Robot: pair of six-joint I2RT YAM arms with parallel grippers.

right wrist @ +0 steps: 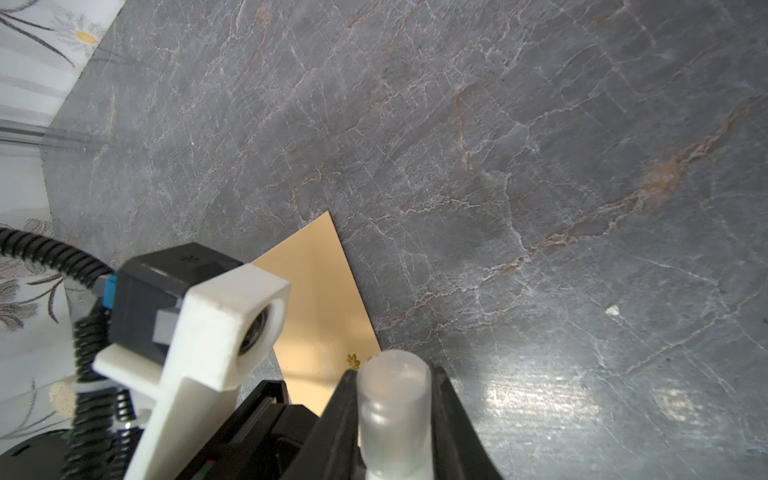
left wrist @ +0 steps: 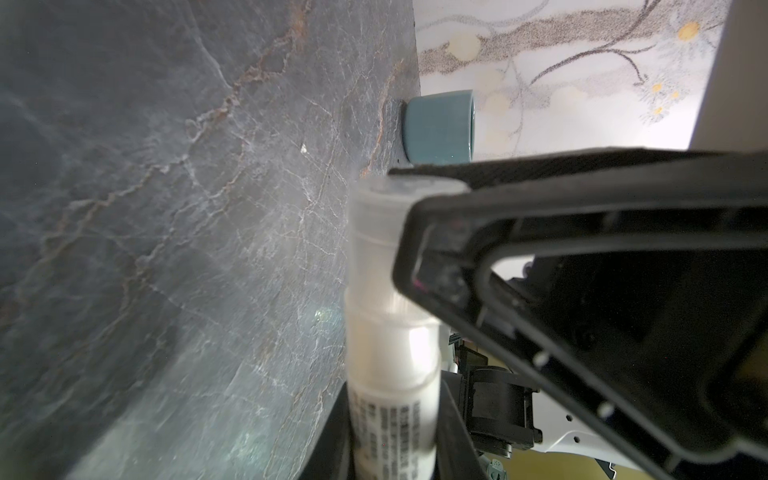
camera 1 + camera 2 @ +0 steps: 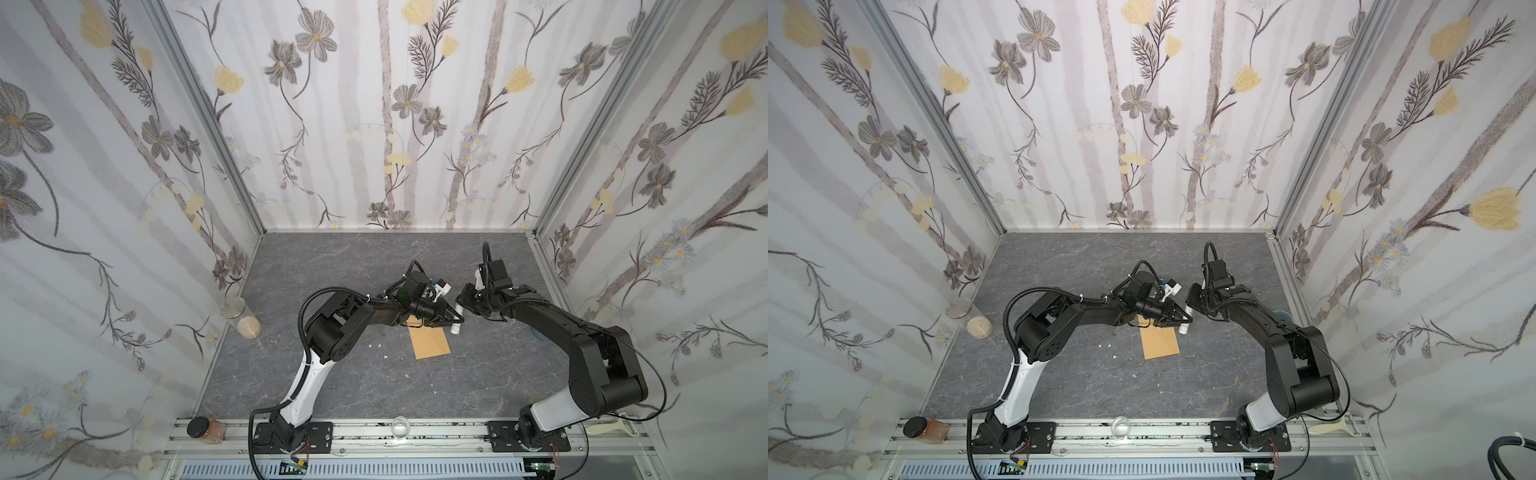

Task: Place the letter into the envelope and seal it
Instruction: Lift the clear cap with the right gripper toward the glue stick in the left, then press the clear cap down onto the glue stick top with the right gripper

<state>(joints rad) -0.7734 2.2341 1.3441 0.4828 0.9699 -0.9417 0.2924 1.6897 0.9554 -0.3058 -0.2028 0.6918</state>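
Flowery walls stand around a grey stone-look table [image 3: 353,374]. In both top views you can see the tan envelope [image 3: 430,343] lying flat near the middle, with its far end hidden under your left arm. Just above it, the left gripper [image 3: 454,319] and the right gripper [image 3: 462,302] meet tip to tip on a small white glue stick [image 3: 456,329]. Your left wrist view shows the left jaws squeezed on the glue stick's body, down by the printed label. One black finger of the other gripper sits on the cloudy cap [image 2: 386,216], and a small blue-green cup [image 2: 440,124] stands near the wall. Your right wrist view shows the right jaws partly open around that cap, with the envelope below and its little gold leaf sticker [image 1: 353,360]. You cannot see the letter anywhere, so it is likely tucked inside already. It looks like you are at the sealing step, taking the cap off. Next, close the right jaws on the cap, pull the two grippers straight apart, hold the body tight, and keep the glue end off the table.
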